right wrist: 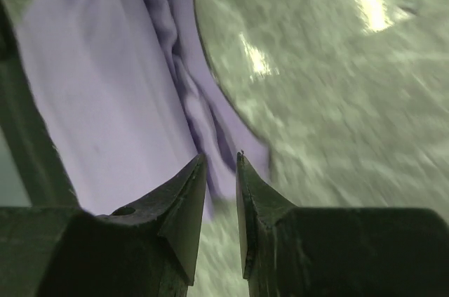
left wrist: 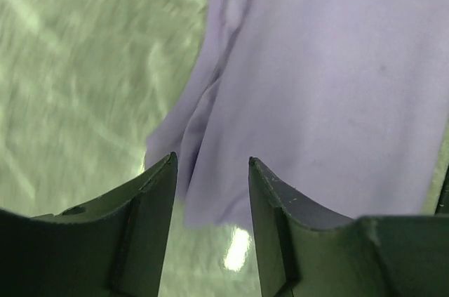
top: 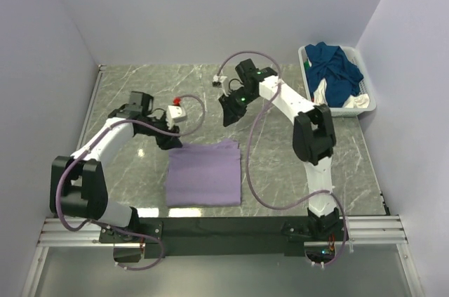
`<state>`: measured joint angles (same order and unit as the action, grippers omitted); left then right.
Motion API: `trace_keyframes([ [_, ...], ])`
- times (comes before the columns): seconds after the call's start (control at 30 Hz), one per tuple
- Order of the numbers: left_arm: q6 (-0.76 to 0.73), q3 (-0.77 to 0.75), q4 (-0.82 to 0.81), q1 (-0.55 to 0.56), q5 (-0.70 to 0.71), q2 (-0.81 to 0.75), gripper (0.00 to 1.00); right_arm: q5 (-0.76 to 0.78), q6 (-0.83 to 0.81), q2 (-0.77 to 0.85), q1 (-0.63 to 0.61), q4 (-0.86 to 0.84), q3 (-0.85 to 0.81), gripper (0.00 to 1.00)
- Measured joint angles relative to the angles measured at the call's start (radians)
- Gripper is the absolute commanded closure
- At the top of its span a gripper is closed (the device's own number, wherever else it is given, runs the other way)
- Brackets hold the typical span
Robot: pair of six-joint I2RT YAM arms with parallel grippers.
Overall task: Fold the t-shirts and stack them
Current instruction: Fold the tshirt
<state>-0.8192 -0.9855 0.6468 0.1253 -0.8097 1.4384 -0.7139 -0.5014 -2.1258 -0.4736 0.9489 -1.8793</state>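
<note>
From above, the lilac t-shirt (top: 203, 174) lies folded into a flat rectangle on the worktop (top: 280, 170), close to the front edge and between my two arms. My left jaws sit at its far left corner and my right jaws just beyond its far right corner. From this height I cannot tell how wide either pair stands. Bare worktop surrounds the fold, with the most room behind it and to the right. In the far right corner the white basket (top: 370, 104) holds a heap of dark teal t-shirts (top: 337, 69), with a bit of white cloth (top: 321, 92) at its near side. My left wrist view adds what the top view lacks: my left jaws are spread with nothing between them, above the shirt's bunched corner. My right wrist view shows my right jaws parted by a narrow gap, pinching nothing, over the rumpled edge of the fold where it meets bare worktop.
</note>
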Motion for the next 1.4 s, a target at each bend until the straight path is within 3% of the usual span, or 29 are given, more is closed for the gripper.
trace_keyframes([
  [0.23,-0.064,0.0,-0.1,0.179,0.076,0.071,0.49,-0.146,0.201,-0.193,-0.034,-0.1,-0.033,0.68],
  [0.53,-0.101,0.0,-0.17,0.267,0.15,0.179,0.5,-0.216,0.322,-0.27,-0.072,-0.201,-0.033,0.68],
  [0.73,-0.104,0.0,-0.182,0.298,0.163,0.217,0.62,-0.264,0.344,-0.322,-0.085,-0.207,-0.033,0.72],
  [0.87,-0.106,-0.002,-0.186,0.311,0.163,0.224,0.85,-0.282,0.35,-0.333,-0.087,-0.205,-0.033,0.8],
  [1.0,-0.105,-0.002,-0.187,0.313,0.164,0.224,0.99,-0.316,0.352,-0.35,-0.087,-0.198,-0.033,0.85],
  [1.4,-0.117,-0.003,-0.19,0.314,0.187,0.122,0.99,-0.376,0.351,-0.37,-0.087,-0.185,-0.031,0.87],
])
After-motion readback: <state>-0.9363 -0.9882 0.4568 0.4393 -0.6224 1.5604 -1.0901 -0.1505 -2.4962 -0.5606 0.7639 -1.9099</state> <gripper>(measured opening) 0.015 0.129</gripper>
